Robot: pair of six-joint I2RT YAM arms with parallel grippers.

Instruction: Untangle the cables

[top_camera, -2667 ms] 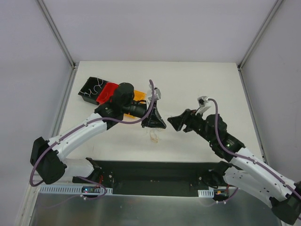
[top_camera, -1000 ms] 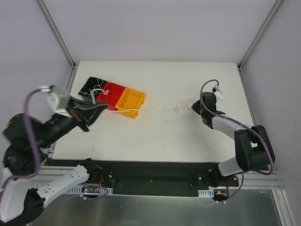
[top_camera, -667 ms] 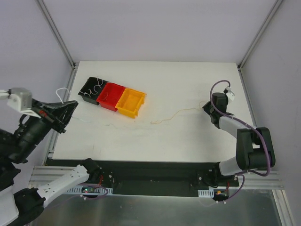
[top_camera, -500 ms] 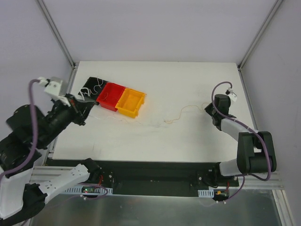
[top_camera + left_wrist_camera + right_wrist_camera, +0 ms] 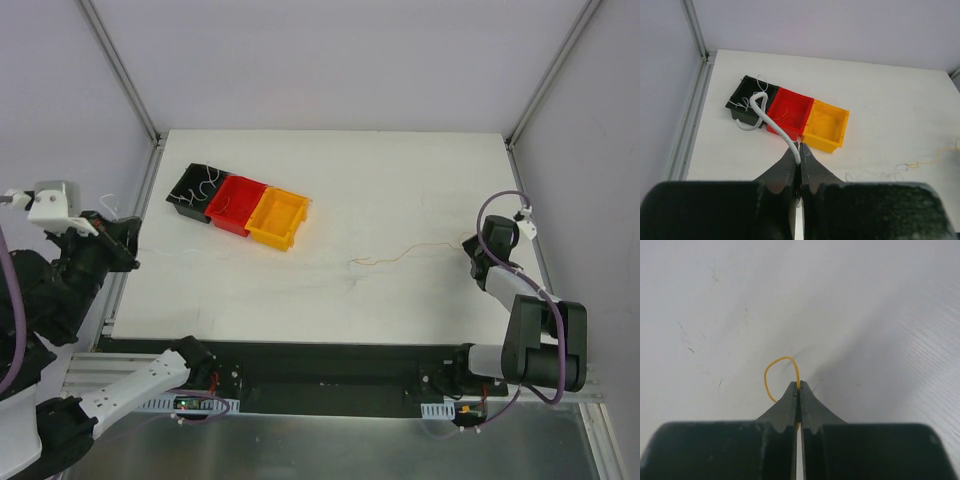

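The cables are drawn out in a long line across the table. A thin orange strand (image 5: 410, 252) runs from mid-table to my right gripper (image 5: 470, 245), which is shut on it; in the right wrist view the orange strand (image 5: 781, 360) loops out of the closed tips of that gripper (image 5: 799, 385). A faint whitish strand (image 5: 250, 262) trails left toward my left gripper (image 5: 122, 245), which hangs beyond the table's left edge. In the left wrist view that gripper (image 5: 800, 146) is shut on a thicker white wire (image 5: 771, 120) that curls into a hook.
Black bin (image 5: 192, 192), red bin (image 5: 232, 203) and yellow bin (image 5: 277, 217) stand in a row at the back left; the black one holds thin white wires. A metal frame rail (image 5: 135, 215) borders the table's left edge. The right arm folds near the right edge.
The left gripper has swung further left, off the table edge. The right gripper has pulled further right, and the orange strand now lies straighter and longer between the two.
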